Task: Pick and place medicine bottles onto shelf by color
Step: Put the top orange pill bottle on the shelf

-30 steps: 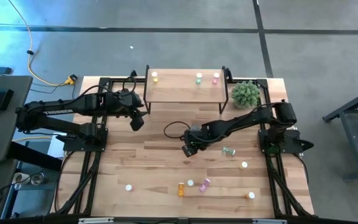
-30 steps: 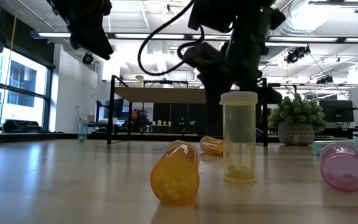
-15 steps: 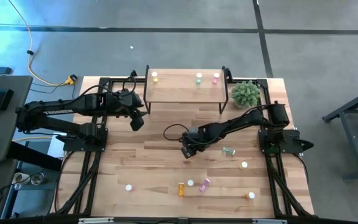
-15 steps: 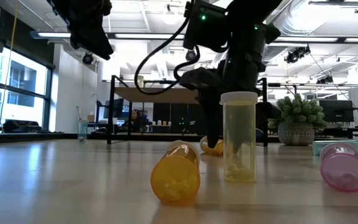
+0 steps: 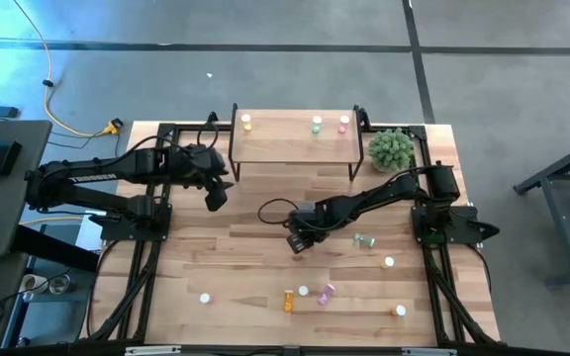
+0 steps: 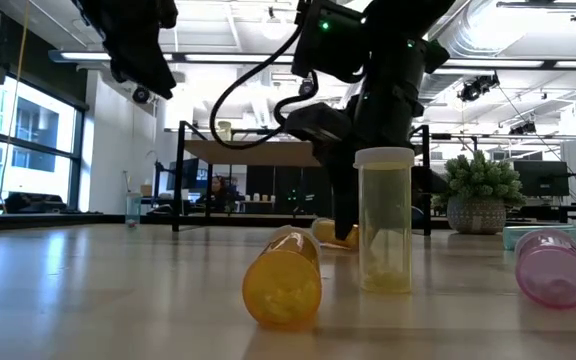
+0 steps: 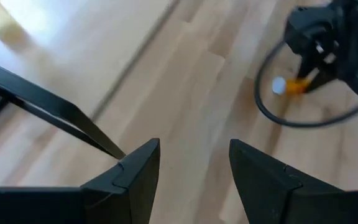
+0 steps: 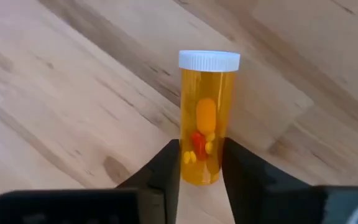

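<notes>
1. Over the table's left side, beside the shelf's left legs, my left gripper (image 5: 217,196) hangs above bare wood with its fingers (image 7: 135,171) parted and nothing between them.
2. Along the back edge stands the shelf (image 5: 290,143), carrying three upright bottles: a white-capped yellow one (image 5: 246,122) at the left, then a green one (image 5: 317,125) and a pink one (image 5: 344,123) side by side toward the right.
3. At mid-table my right gripper (image 5: 296,242) is down at the wood, its fingers (image 8: 166,168) clenched on the lower part of an orange bottle (image 8: 206,119); the white cap points away from my wrist.
4. From above, that orange bottle is hidden under my gripper; the table-level camera shows only a sliver of it (image 6: 325,232) behind a standing yellow bottle (image 6: 385,222).
5. Right of my gripper a green bottle (image 5: 364,239) lies on its side, with a white-capped bottle (image 5: 389,262) just beyond it.
6. Near the front edge sit five more: a white cap (image 5: 205,297), an orange bottle lying down (image 5: 288,301), another cap (image 5: 304,291), a pink bottle lying down (image 5: 326,294) and an orange one (image 5: 400,311). Colours under the bare caps I cannot tell.
</notes>
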